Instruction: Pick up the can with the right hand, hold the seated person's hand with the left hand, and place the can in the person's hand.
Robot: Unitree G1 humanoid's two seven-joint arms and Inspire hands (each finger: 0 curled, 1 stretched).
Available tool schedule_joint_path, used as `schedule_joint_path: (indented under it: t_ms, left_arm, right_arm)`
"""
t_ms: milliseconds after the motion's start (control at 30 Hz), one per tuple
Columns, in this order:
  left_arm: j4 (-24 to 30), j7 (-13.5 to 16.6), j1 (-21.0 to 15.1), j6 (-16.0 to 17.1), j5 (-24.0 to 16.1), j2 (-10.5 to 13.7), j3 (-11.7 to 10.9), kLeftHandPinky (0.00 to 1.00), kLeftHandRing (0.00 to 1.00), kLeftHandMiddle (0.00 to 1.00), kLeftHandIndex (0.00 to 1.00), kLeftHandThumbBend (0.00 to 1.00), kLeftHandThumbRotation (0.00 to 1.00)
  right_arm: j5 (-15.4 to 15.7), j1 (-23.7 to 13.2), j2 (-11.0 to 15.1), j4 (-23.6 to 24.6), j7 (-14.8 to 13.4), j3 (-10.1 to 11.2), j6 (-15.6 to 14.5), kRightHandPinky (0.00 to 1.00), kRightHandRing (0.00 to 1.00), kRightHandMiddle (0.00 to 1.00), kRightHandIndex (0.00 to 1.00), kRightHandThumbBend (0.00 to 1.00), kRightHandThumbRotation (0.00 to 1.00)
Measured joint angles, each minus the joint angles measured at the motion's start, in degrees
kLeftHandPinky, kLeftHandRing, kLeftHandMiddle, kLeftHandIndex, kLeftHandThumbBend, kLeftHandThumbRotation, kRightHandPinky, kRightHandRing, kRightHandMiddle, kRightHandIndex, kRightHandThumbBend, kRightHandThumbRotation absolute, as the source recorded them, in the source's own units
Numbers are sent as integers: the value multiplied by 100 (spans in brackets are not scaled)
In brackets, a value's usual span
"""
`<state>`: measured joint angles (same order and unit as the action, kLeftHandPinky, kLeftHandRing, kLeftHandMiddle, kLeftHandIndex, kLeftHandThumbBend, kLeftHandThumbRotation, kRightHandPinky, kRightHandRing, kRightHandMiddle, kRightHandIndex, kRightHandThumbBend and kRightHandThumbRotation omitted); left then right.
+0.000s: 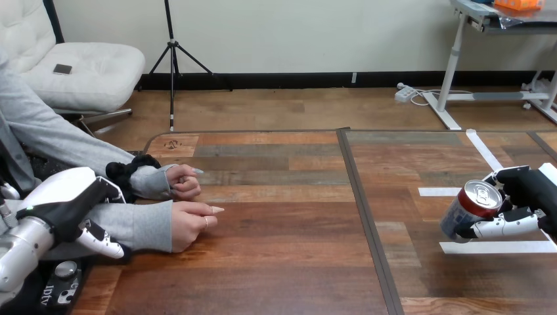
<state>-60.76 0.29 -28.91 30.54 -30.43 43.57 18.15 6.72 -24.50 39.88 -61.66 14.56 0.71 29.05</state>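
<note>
I see my right hand point(533, 190) at the right edge, clenched round the can point(473, 207), which is tilted with its silver top toward me. It sits over the right half of the desk point(282, 262), between white tape strips point(496, 247). A dark seam point(364, 216) splits the plank surface. My left hand point(66, 203) is low at the left, over the person's grey sleeve point(141, 223); I cannot tell whether it grasps. The person's nearer hand point(190, 224) and farther hand point(184, 181) rest on the desk, close together.
</note>
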Motion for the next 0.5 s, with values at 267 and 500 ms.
schedule_joint_path:
  t_ms: [267,500]
  left_arm:
    - [254,33,158,41,85,1,-145,11,15,23,47,88,0]
    - [523,12,307,51,123,1,-253,13,18,25,46,88,0]
  right_arm:
    - [-3,0,0,1,0,0,-18,20,26,33,41,83,0]
    - [25,0,-3,3,-34,-4,-38,20,25,32,41,83,0]
